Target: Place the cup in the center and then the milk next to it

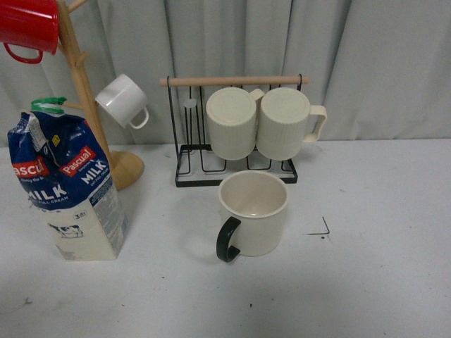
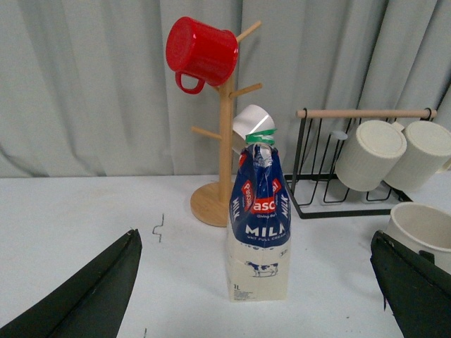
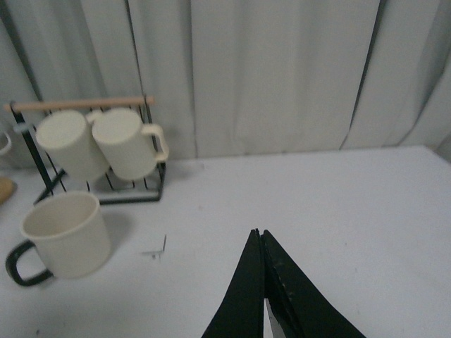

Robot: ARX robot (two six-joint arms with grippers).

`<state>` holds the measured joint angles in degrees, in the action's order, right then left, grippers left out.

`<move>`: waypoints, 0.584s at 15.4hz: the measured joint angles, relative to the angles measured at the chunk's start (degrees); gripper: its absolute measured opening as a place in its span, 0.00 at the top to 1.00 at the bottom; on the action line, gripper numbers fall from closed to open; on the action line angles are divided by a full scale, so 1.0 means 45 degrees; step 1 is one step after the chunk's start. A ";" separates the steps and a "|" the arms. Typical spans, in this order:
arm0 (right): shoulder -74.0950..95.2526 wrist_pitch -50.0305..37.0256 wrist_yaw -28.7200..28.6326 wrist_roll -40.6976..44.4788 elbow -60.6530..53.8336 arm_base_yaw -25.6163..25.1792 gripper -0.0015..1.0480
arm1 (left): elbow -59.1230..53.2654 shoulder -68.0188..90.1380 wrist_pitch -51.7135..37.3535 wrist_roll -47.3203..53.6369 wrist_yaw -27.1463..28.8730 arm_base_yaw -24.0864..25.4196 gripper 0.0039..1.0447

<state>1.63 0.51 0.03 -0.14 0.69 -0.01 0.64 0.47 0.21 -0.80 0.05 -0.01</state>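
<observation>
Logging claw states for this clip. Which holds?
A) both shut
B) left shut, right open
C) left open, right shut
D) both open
C: the left claw stands wide apart with the milk ahead; the right claw is closed tip to tip, holding nothing.

The cup (image 1: 252, 213) is smooth, faintly glossy cream; the milk (image 1: 69, 190) is printed paper carton, creased near its top. The mug tree (image 1: 128, 169) is pale wood, the rack (image 1: 190, 82) thin black wire, the tabletop (image 1: 373, 282) matt white.
</observation>
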 joint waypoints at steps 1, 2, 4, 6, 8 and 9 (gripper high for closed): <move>-0.0287 -0.0248 0.0010 0.0000 0.0049 0.0000 0.98 | 0.0000 0.0000 0.0000 0.0000 -0.0015 0.0000 0.06; -0.0291 0.0005 0.0005 0.0000 0.0000 0.0000 0.98 | 0.0000 0.0000 -0.0010 0.0000 -0.0005 0.0000 0.06; -0.0306 -0.0063 -0.0005 0.0015 -0.0005 0.0000 0.97 | 0.0000 0.0000 0.0005 0.0000 -0.0010 0.0000 0.06; -0.0306 -0.0073 0.0000 0.0010 0.0000 0.0000 0.80 | 0.0000 0.0000 -0.0005 0.0005 -0.0010 0.0000 0.06; -0.0306 -0.0073 0.0000 0.0010 0.0000 0.0000 0.56 | 0.0000 0.0000 -0.0005 0.0000 -0.0010 0.0000 0.06; -0.0306 -0.0073 -0.0005 0.0010 0.0000 0.0000 0.42 | 0.0544 0.0364 0.1826 -0.0350 0.0243 -0.0010 0.06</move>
<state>0.25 0.19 0.01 -0.10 0.69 -0.01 3.09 2.11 8.43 -2.37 1.15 -0.05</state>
